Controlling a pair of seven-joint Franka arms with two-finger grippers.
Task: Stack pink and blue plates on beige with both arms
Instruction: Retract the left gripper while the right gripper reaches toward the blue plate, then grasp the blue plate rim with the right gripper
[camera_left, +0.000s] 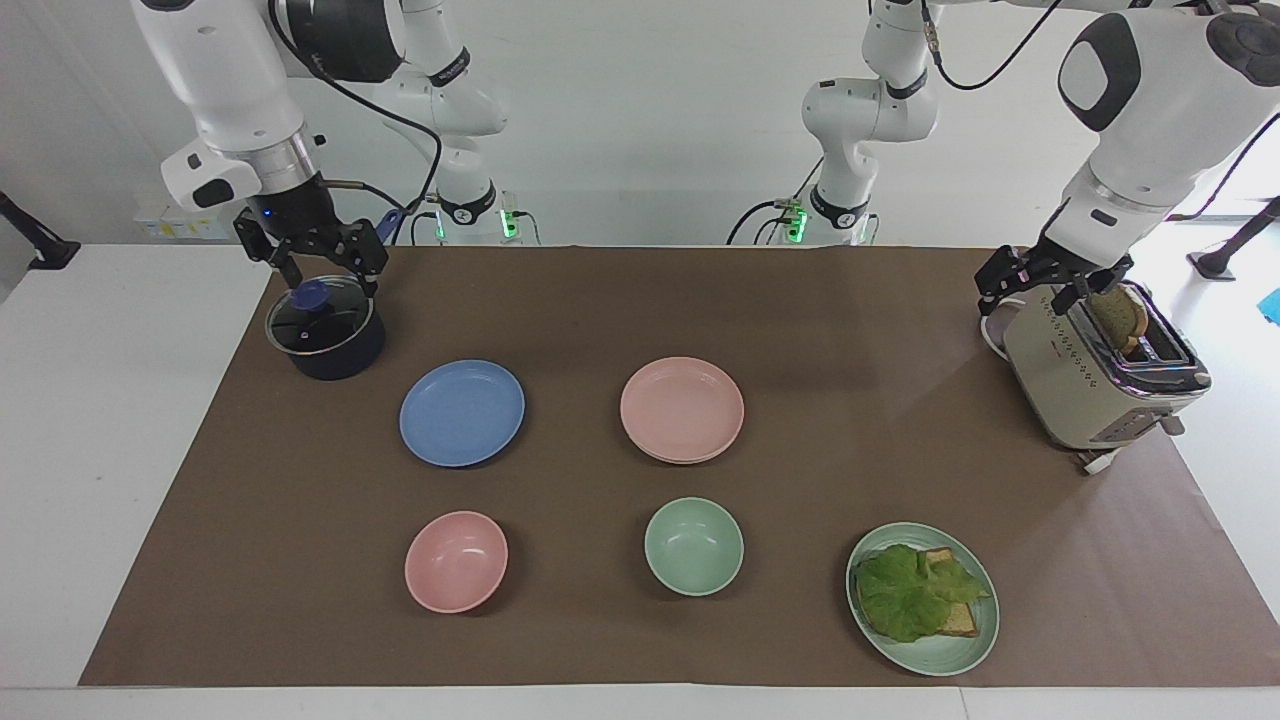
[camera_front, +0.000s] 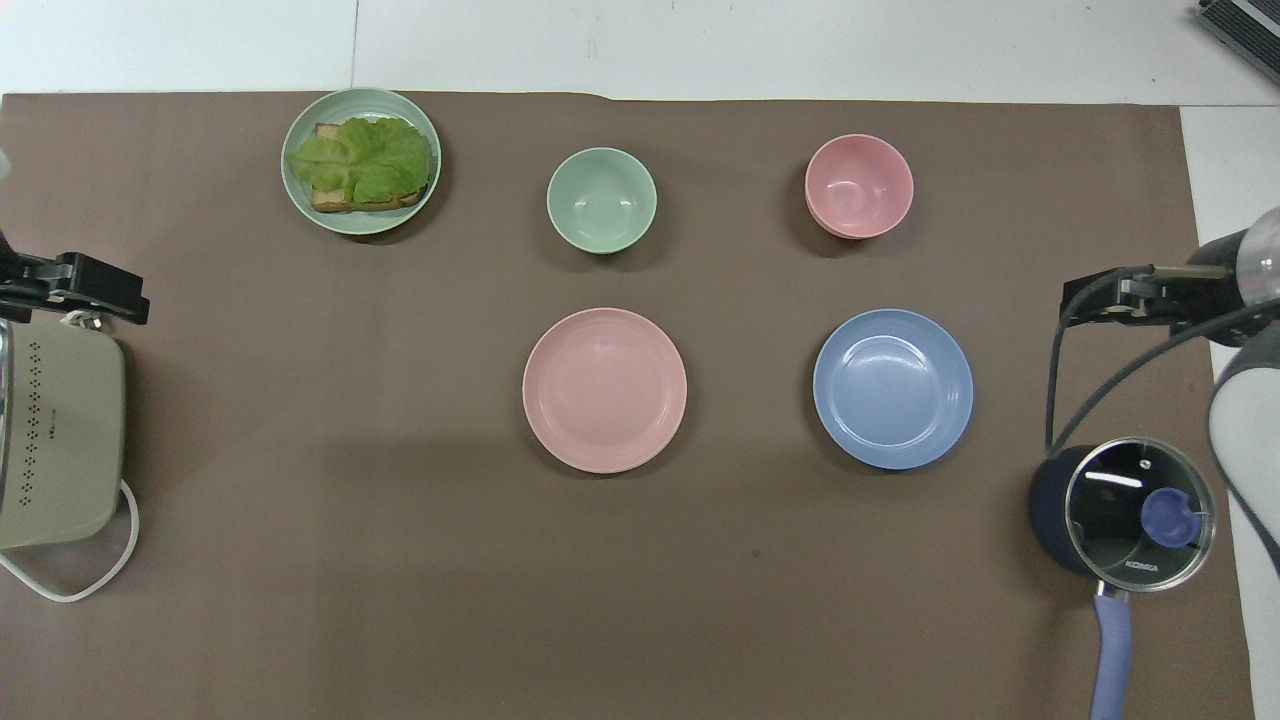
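Facing view: left hand (camera_left: 1052, 283), fingers spread, hangs over the toaster (camera_left: 1100, 370) at 3 o'clock; right hand (camera_left: 318, 262), spread, over the pot (camera_left: 325, 328) at 10 o'clock. Overhead view: pink plate (camera_front: 604, 389) at bench centre, lying on a second plate of indistinct colour; blue plate (camera_front: 892, 388) toward 3 o'clock, lying flat.

the facing view looks from a high place across the table (camera_left: 640, 300), toward the two robot bases at its top, and it takes in the whole brown mat and the wall. the overhead view looks steeply down from above the robots' own end, somewhat closer, so the table (camera_front: 400, 560) fills it. the two views are turned half a circle to each other. both show the pink plate (camera_left: 682, 408) (camera_front: 604, 389), the blue plate (camera_left: 462, 412) (camera_front: 892, 388), the toaster (camera_left: 1100, 370) (camera_front: 55, 440) and the pot (camera_left: 325, 328) (camera_front: 1125, 512).
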